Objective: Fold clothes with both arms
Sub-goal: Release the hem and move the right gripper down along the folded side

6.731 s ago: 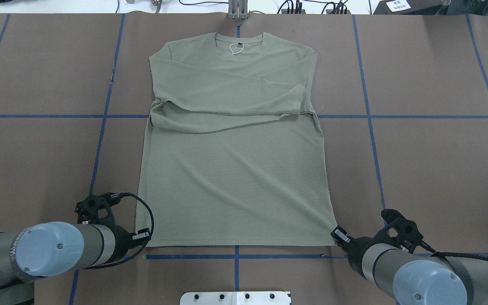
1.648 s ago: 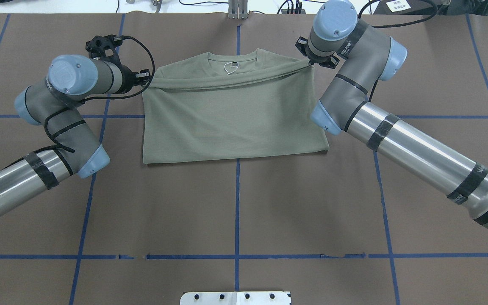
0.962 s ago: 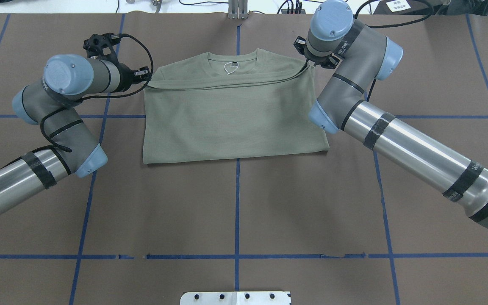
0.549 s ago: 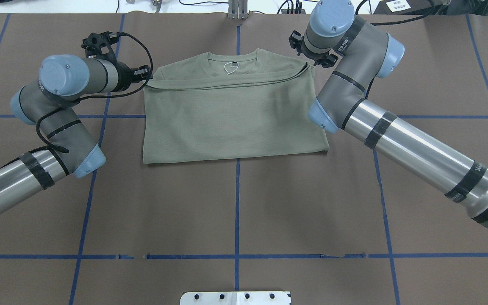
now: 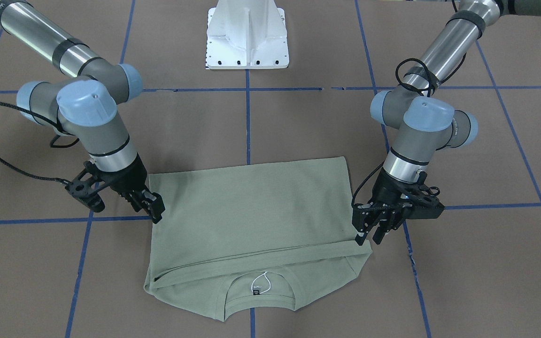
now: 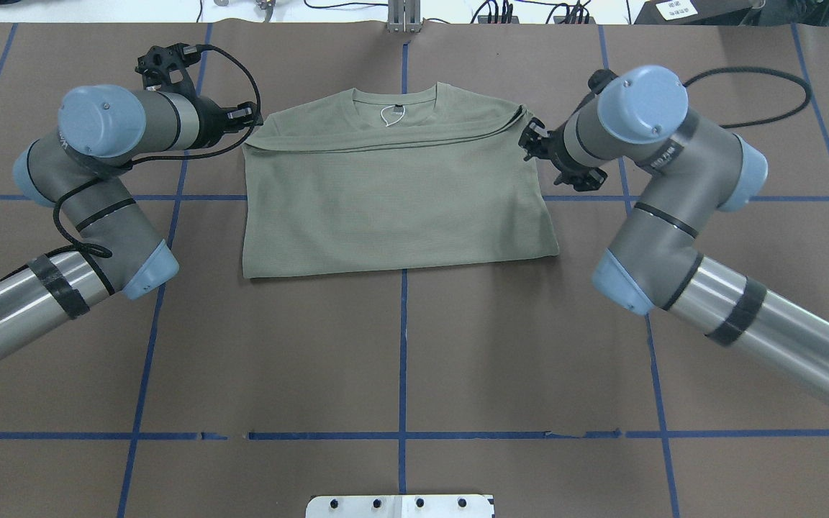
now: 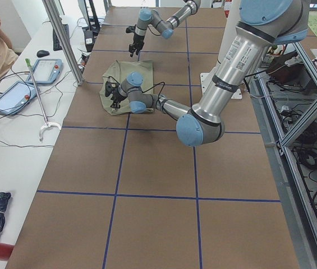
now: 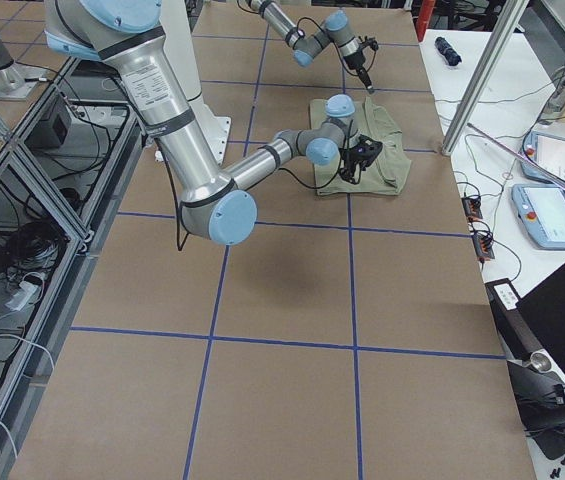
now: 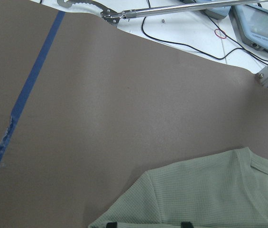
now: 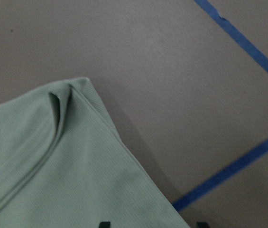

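Left gripper [image 5: 367, 240], fingers parted and holding nothing, hangs at the folded hem's corner on the robot's left side of the sage-green long-sleeved shirt [image 6: 396, 208]. We see the right gripper [image 5: 153, 209], likewise spread and empty, just beside the garment's opposite edge. We find the shirt lying flat on the brown paper-covered table [image 6: 400, 345], folded across its middle, the hem drawn up close under the ribbed neck, which points away from the robot. A white loop [image 6: 388, 114] shows at the neck label. Blue tape lines [image 6: 137, 374] grid the table around it.
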`<state>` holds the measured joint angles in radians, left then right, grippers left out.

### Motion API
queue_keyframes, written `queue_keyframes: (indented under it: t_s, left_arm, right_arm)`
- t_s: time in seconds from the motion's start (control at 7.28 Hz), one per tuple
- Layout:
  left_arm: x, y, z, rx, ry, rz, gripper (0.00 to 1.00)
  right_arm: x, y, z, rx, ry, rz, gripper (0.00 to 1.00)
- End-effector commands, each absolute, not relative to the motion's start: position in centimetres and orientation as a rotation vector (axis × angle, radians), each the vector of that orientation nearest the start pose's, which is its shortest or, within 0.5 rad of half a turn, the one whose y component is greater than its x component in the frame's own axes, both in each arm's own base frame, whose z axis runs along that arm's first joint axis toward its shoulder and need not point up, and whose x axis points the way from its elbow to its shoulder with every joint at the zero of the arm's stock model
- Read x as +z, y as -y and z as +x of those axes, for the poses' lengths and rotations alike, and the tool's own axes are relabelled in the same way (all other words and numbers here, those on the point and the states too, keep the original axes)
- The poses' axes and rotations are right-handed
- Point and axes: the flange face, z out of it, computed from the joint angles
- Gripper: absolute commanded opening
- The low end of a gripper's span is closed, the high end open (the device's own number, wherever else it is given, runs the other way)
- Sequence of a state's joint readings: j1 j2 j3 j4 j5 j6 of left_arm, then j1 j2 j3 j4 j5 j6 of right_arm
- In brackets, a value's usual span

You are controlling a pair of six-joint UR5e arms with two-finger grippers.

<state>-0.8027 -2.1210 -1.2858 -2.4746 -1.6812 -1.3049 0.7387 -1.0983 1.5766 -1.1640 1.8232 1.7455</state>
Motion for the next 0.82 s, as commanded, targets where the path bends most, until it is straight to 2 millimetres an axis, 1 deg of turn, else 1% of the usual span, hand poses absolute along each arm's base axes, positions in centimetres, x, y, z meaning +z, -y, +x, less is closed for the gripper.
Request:
queue_keyframes:
  t_s: [0.0,0.14,0.27,0.41,0.55,0.69]
  left_arm:
    - [36.8,60.7,41.6,-0.407,-1.069,0.520,0.54]
    - [36.8,60.7,41.6,-0.407,-1.069,0.520,0.54]
    - [36.9,60.6,41.6,-0.409,-1.068,0.519,0.55]
    - [37.0,60.5,41.5,-0.410,-1.068,0.518,0.55]
    - [36.9,60.5,41.5,-0.409,-1.069,0.519,0.55]
    - [37.0,60.5,41.4,-0.409,-1.068,0.519,0.55]
  right_arm:
    - [36.4,47.8,-43.8,0.759,0.933,-0.029,0.72]
    - [36.7,47.0,-44.9,0.748,0.924,-0.024,0.72]
    - [37.2,46.8,-45.3,0.747,0.913,-0.023,0.72]
    - [37.3,46.8,-45.4,0.747,0.909,-0.024,0.71]
    - [37.3,46.8,-45.4,0.748,0.911,-0.025,0.66]
    - [37.8,46.7,-45.5,0.749,0.900,-0.028,0.65]
